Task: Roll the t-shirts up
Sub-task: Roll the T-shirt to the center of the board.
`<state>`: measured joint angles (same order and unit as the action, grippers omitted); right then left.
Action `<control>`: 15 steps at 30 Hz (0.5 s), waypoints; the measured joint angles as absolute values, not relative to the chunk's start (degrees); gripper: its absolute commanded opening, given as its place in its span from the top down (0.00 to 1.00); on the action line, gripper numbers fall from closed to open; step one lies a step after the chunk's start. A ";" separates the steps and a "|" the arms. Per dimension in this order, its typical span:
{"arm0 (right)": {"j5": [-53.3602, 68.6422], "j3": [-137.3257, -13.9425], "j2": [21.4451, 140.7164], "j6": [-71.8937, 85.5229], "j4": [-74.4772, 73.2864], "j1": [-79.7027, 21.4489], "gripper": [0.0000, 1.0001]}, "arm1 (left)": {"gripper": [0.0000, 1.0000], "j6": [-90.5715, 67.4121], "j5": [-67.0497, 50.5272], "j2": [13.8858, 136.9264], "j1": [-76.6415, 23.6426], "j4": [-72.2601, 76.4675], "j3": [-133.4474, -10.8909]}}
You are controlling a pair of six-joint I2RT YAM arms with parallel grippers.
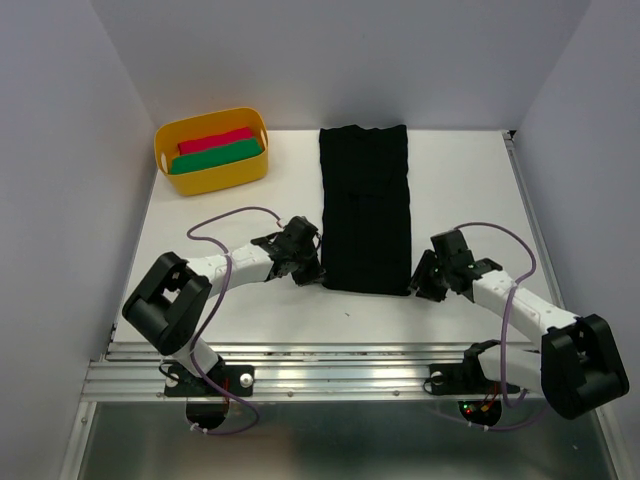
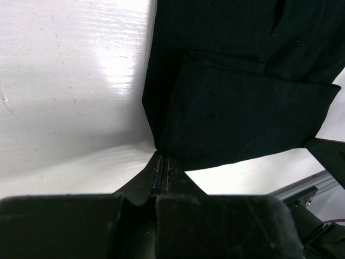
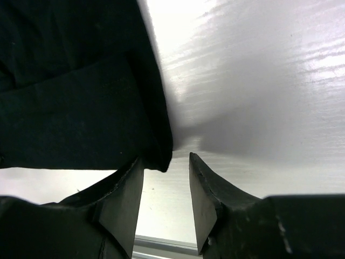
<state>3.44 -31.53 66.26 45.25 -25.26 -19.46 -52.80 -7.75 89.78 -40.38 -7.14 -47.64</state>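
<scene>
One black t-shirt (image 1: 365,205), folded into a long narrow strip, lies flat down the middle of the white table (image 1: 230,215). My left gripper (image 1: 311,268) is at its near left corner. In the left wrist view that gripper (image 2: 163,155) is shut, with the cloth's corner (image 2: 226,102) pinched at the fingertips. My right gripper (image 1: 421,277) is at the near right corner. Its jaws (image 3: 166,157) stand open in the right wrist view. The shirt's corner (image 3: 81,108) droops free just inside the left finger (image 3: 129,189), and the right finger (image 3: 207,189) is apart from it.
A yellow tub (image 1: 213,178) at the back left holds a red roll (image 1: 215,140) and a green roll (image 1: 215,157). Grey walls close in both sides and the back. An aluminium rail (image 1: 330,375) runs along the near edge.
</scene>
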 measured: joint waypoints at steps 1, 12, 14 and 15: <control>3.46 -31.31 66.26 45.28 -25.19 -19.46 0.57 | 1.00 -52.80 -7.75 89.78 -40.38 -7.14 -47.64; 6.50 -28.29 66.87 46.89 -22.72 -19.46 0.74 | 1.00 -52.82 -7.75 89.78 -40.38 -7.11 -47.62; 7.05 -27.97 66.87 47.31 -22.00 -19.46 0.80 | 1.00 -52.82 -7.77 89.78 -40.38 -7.11 -47.62; 7.44 -27.86 66.87 47.64 -21.58 -19.46 0.86 | 1.00 -52.82 -7.75 89.78 -40.38 -7.11 -47.62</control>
